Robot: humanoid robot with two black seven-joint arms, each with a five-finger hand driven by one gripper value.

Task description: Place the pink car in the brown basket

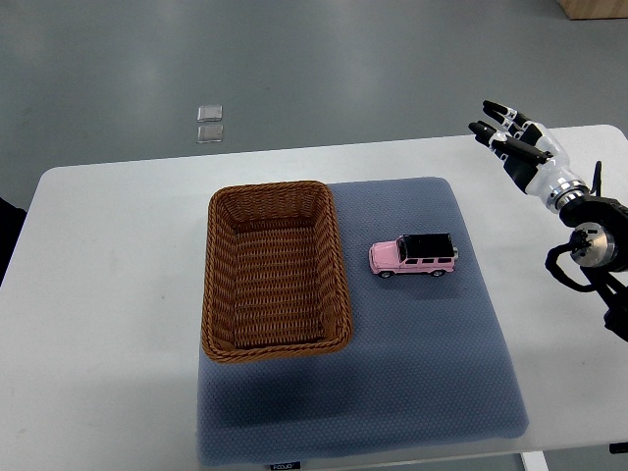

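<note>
The pink car [413, 256] sits a little right of the frame's centre, upright on its wheels on a blue-grey mat [432, 373]; its roof is black, its body lies crosswise in the picture with the pink hood pointing left, and nothing touches it; just to its left, apart from it by a narrow strip of mat, stands the brown basket [222, 285], a rectangular wicker one with its long side running up and down the frame, its inside holding nothing and its right part lying on the mat while its left edge reaches over onto the bare tabletop; the mat covers the middle and lower right of a white table [98, 294] that fills most of the picture; the right hand [512, 139] shows at the upper right, over the table's far right corner and well apart from the car, its arm coming in from the right edge; its dark-tipped fingers [496, 110] are stretched out toward the upper left, slightly parted, holding nothing; beyond the table, on the grey floor in the upper left, lie two small clear squares [209, 123], one just above the other.
</note>
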